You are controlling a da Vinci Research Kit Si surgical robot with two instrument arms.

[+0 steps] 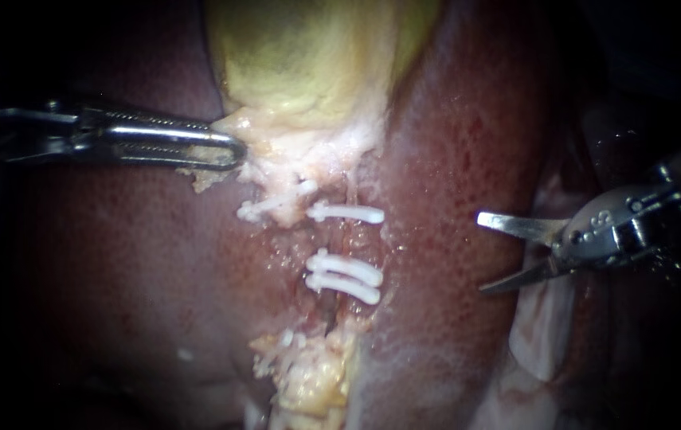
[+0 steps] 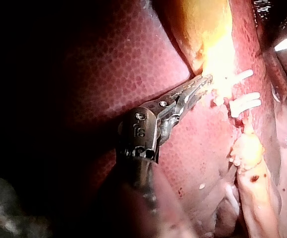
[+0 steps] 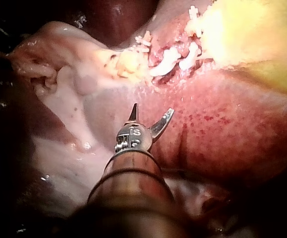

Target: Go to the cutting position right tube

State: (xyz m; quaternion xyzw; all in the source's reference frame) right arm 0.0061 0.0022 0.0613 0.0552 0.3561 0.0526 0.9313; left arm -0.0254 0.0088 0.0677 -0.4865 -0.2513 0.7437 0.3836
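Observation:
The right tube [image 1: 338,240] runs down the middle, crossed by one white clip [image 1: 348,213] above and two white clips [image 1: 345,276] below, with a bare stretch between them. A further clip [image 1: 264,209] sits to their left. My right instrument [image 1: 481,253] hovers over the liver, well to the right of the clips, its two blades open and empty; its wrist view shows the blades [image 3: 152,110] short of the clips [image 3: 168,62]. My left instrument [image 1: 232,151] is shut on pale tissue at the gallbladder's [image 1: 308,64] lower edge, as its wrist view [image 2: 207,78] also shows.
Dark red liver [image 1: 452,159] rises as a ridge between the blades and the clips. Yellowish fatty tissue [image 1: 312,382] lies below the clips. Pale membrane [image 1: 543,334] hangs under the right instrument.

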